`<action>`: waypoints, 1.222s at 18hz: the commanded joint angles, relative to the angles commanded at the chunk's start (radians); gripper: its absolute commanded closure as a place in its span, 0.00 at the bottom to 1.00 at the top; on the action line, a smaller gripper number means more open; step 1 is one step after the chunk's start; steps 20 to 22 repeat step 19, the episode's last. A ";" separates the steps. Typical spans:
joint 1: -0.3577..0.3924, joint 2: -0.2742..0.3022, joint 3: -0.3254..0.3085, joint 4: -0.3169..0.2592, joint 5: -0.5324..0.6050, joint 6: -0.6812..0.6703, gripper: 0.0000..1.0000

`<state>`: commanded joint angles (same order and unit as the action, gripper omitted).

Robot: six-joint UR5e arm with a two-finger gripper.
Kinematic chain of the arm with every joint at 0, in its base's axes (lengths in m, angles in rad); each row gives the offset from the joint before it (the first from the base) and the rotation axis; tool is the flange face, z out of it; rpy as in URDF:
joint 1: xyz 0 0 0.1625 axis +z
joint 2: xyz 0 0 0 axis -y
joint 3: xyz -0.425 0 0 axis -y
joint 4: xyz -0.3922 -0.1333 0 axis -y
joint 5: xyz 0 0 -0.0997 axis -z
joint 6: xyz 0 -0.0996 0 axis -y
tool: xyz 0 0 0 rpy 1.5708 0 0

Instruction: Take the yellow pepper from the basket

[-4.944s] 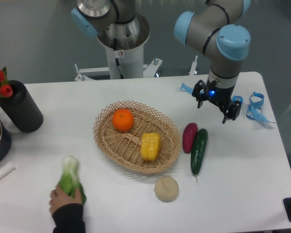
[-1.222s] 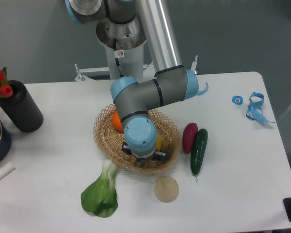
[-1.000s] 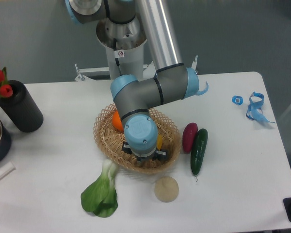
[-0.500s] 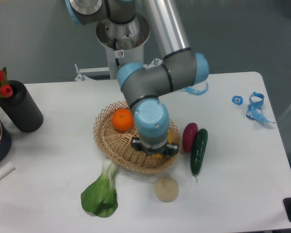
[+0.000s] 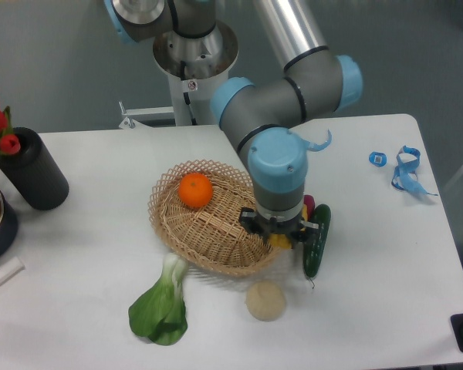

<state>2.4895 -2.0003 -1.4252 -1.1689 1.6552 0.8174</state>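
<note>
Camera view: the two-finger hand [image 5: 282,236] is gripping the glossy yellow bell pepper [image 5: 281,240], which is hanging directly beneath it, just over the right rim of the shallow tan wicker basket [image 5: 187,235], beside the dark green cucumber [image 5: 316,240].

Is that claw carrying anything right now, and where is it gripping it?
Yes, the claw holds the yellow pepper, apparently from above; the wrist hides the exact grip.
</note>
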 joint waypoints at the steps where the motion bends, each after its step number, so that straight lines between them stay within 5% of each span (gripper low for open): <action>1: 0.014 0.002 0.009 -0.006 -0.005 0.015 0.78; 9: 0.091 0.040 0.006 -0.044 -0.035 0.242 0.79; 13: 0.140 0.061 0.014 -0.121 -0.060 0.394 0.79; 22: 0.212 0.110 0.014 -0.204 -0.101 0.515 0.79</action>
